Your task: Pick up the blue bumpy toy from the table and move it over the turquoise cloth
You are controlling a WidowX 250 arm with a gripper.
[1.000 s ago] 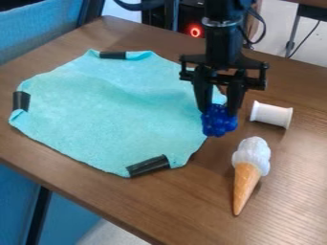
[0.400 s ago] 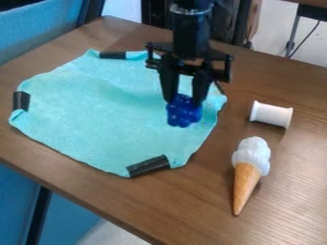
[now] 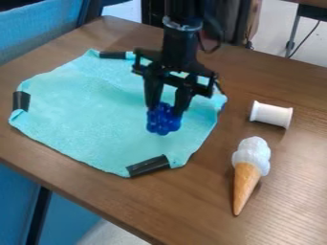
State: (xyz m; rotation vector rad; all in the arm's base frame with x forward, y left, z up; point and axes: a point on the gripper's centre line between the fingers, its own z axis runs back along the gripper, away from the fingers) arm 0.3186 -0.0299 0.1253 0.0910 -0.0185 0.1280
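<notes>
In the camera view, the black arm (image 3: 180, 45) is entering from the top edge, its upper part being cut off by the frame. The arm and gripper (image 3: 165, 110) are hiding part of the upper right of the turquoise cloth (image 3: 96, 115). The gripper is hanging downward right of the cloth's middle, leaning slightly, its fingertips pointing toward the lower left. It is grasping a bumpy blue object (image 3: 163, 123) between its two fingers, which are covering the object's upper sides. Whether the object is touching the cloth is hard to tell.

The cloth is lying across the left and middle of the table (image 3: 211, 201), with black tape (image 3: 148, 165) holding its lower edge. To the right, a white spool (image 3: 271, 115) is lying on its side. Below it, a toy ice cream cone (image 3: 246, 179) is lying with its tip pointing toward the bottom of the frame.
</notes>
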